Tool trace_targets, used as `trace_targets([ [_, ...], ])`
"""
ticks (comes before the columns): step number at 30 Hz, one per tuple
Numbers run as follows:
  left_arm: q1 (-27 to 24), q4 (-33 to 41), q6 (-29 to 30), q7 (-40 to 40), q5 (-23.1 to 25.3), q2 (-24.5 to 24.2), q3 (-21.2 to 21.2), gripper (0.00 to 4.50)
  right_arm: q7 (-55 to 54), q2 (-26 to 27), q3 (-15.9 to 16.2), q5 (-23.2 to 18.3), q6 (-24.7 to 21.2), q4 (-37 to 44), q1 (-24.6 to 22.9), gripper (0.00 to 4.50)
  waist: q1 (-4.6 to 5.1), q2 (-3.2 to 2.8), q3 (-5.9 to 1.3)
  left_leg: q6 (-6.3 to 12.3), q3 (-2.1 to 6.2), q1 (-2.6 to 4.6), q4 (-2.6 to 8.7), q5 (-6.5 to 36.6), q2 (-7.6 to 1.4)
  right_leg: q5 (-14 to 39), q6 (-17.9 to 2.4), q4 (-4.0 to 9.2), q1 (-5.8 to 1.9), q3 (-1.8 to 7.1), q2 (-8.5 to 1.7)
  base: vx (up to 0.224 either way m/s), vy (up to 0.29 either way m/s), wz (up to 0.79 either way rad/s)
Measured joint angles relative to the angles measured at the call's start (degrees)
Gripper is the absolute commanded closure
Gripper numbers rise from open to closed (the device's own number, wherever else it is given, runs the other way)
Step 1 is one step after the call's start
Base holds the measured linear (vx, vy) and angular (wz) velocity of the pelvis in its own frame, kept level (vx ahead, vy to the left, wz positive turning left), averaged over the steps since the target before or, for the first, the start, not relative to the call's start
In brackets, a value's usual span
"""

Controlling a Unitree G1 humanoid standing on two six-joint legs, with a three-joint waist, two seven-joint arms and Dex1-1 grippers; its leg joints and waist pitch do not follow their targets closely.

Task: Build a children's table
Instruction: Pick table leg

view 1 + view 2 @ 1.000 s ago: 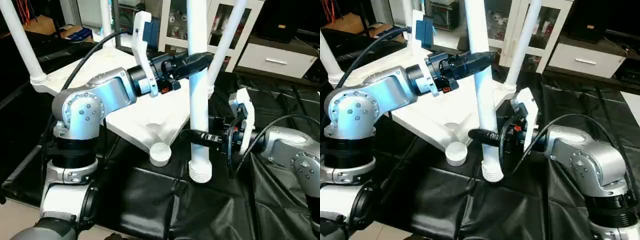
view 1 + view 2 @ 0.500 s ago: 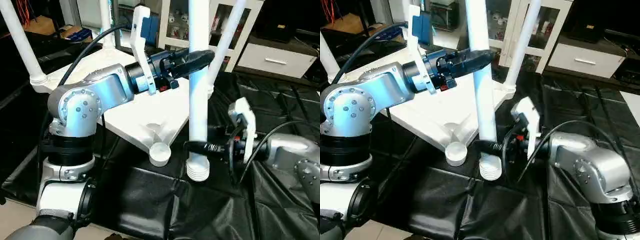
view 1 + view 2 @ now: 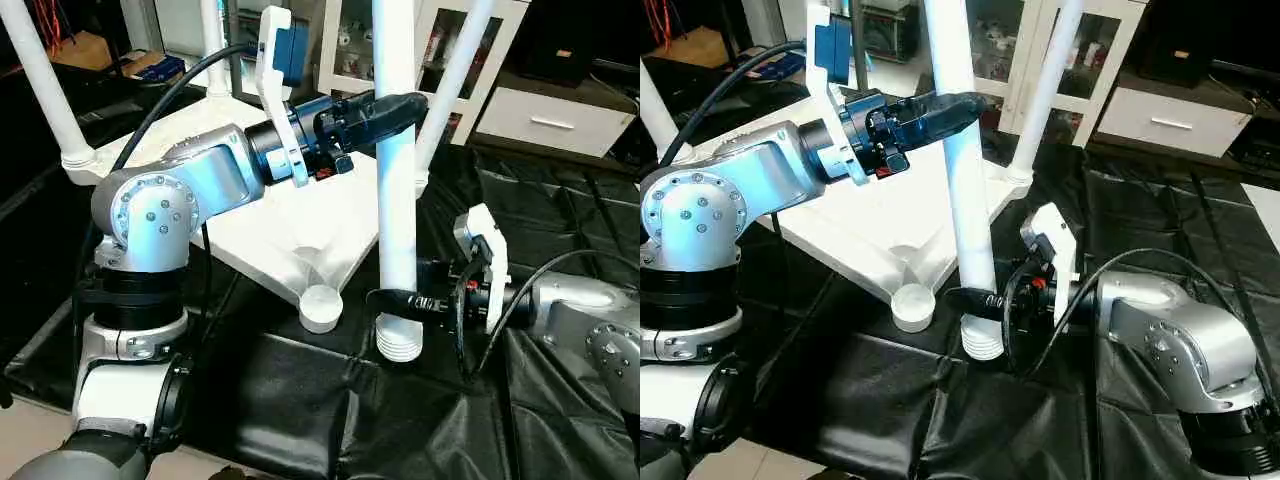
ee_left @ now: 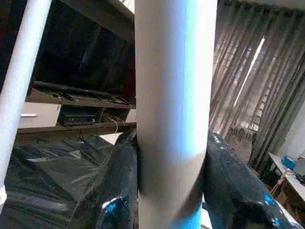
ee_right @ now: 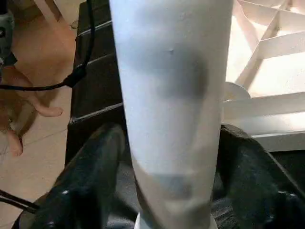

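Note:
The children's table top point(image 3: 250, 230) lies upside down on black sheeting, with three legs point(image 3: 45, 90) standing in its corners. Its near corner socket point(image 3: 320, 303) is empty. A loose white leg point(image 3: 397, 200) stands upright just right of that socket, its ribbed end point(image 3: 400, 342) low over the sheeting. My left gripper point(image 3: 405, 103) is shut on the leg's upper part, its fingers point(image 4: 119, 191) on either side of the tube point(image 4: 174, 105). My right gripper point(image 3: 390, 298) is shut on the leg point(image 5: 176, 95) just above the ribbed end.
Black sheeting point(image 3: 300, 400) covers the floor around the table. A white glass-door cabinet point(image 3: 350, 40) and a white drawer unit point(image 3: 555, 120) stand behind. A person's bare feet point(image 5: 43, 110) show on the tiled floor. A black cable point(image 3: 180, 95) arcs over my left arm.
My right gripper has slid down the leg to just above its ribbed end and closed in somewhat. The left gripper keeps its hold; the leg stays upright by the empty socket.

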State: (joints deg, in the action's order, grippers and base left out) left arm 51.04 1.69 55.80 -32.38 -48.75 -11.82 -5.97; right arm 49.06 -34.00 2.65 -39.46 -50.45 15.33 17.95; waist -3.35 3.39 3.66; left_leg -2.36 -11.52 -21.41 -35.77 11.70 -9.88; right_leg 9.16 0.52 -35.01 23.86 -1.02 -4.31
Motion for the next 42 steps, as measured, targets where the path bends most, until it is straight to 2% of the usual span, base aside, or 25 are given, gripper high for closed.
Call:
trace_targets([
  [1,0.4,-0.5,0.0,-0.1,0.0,-0.1,0.0,2.91,0.1,0.0,0.0,0.0,0.0,0.0,0.0,1.75,0.0,0.0,0.0,0.0,0.0,0.0,0.0,0.0,0.0,0.0,0.0,-0.01,0.0,0.0,0.0,0.0,0.0,0.0],
  [4,2.4,-3.5,-0.6,-2.2,0.0,-1.1,-0.1,2.91,0.2,0.0,0.0,0.0,0.0,0.0,0.0,1.84,-0.01,-0.01,-0.01,0.0,0.0,0.03,0.0,0.0,0.0,0.0,0.0,-0.01,-0.03,0.0,0.0,0.0,0.0,0.0],
  [11,4.1,-11.1,-2.5,-6.8,0.7,-2.5,-0.3,2.91,0.3,-0.6,0.1,-0.1,0.0,0.3,-0.4,2.53,-0.04,-0.02,-0.01,0.0,0.0,0.02,-0.01,0.0,0.0,0.0,0.0,0.0,-0.02,0.0,0.0,0.0,0.0,0.0],
  [19,5.5,-13.7,-2.6,-8.4,1.0,-2.7,-0.3,2.91,0.4,-0.6,0.2,0.0,0.7,0.3,-0.5,2.64,-0.07,-0.03,-0.01,0.0,-0.01,0.04,-0.01,0.0,0.0,0.0,0.0,-0.02,-0.04,0.0,0.0,0.0,0.0,0.0],
  [22,5.7,-14.9,-2.8,-9.3,1.2,-2.9,-0.3,2.91,0.4,-0.6,0.2,0.5,0.9,0.3,-0.6,2.64,-0.05,-0.02,-0.02,0.0,-0.01,0.07,-0.01,0.0,0.0,0.0,-0.1,-0.02,-0.06,0.0,0.0,0.0,0.0,0.0],
  [24,6.4,-17.0,-3.2,-10.6,1.4,-3.4,-0.3,2.91,0.3,-0.6,0.2,0.9,1.2,0.3,-0.5,2.08,-0.05,-0.03,-0.02,0.0,-0.01,0.07,-0.01,0.0,0.0,0.0,-0.1,-0.03,-0.05,0.0,0.0,0.0,0.0,0.0],
  [27,10.3,-24.4,-6.5,-13.9,3.3,-4.5,-0.1,2.91,0.2,-0.6,0.8,1.3,1.2,0.3,-0.3,1.85,-0.07,-0.04,-0.02,-0.01,0.0,0.07,-0.02,0.0,0.0,-0.1,-0.1,-0.02,-0.04,-0.01,0.0,0.0,0.0,0.0],
  [28,10.8,-25.2,-7.4,-14.9,3.6,-5.1,-0.3,2.91,0.1,-0.6,1.2,1.9,1.4,0.2,-0.3,1.61,-0.06,-0.13,-0.07,-0.01,0.0,0.11,-0.02,0.0,0.0,-0.1,-0.1,-0.01,-0.1,0.0,0.0,0.0,0.0,0.0],
  [31,10.6,-25.0,-7.6,-15.0,3.7,-5.1,-0.4,2.91,0.0,-0.6,2.3,2.5,1.9,0.2,-0.3,1.47,-0.06,-0.13,-0.07,-0.01,-0.01,0.07,-0.01,0.0,0.0,-0.1,-0.1,0.0,-0.08,0.0,-0.01,0.0,0.0,0.0],
  [36,6.1,-15.7,-6.4,-13.2,3.2,-3.9,-0.4,2.91,0.0,-0.5,2.6,3.2,1.9,0.2,-0.4,1.44,-0.07,-0.16,-0.05,0.0,-0.01,0.07,-0.01,0.0,-0.01,0.0,-0.1,-0.01,-0.07,-0.01,-0.02,0.0,0.0,0.0],
  [42,1.6,-8.2,-5.0,-12.3,1.9,-3.0,1.3,2.91,-1.2,1.8,2.5,3.3,3.2,0.1,-0.3,1.44,-0.03,-0.18,-0.06,-0.01,-0.01,0.16,-0.03,0.0,-0.01,-0.1,-0.1,-0.08,-0.13,0.0,-0.02,0.0,0.0,0.0],
])
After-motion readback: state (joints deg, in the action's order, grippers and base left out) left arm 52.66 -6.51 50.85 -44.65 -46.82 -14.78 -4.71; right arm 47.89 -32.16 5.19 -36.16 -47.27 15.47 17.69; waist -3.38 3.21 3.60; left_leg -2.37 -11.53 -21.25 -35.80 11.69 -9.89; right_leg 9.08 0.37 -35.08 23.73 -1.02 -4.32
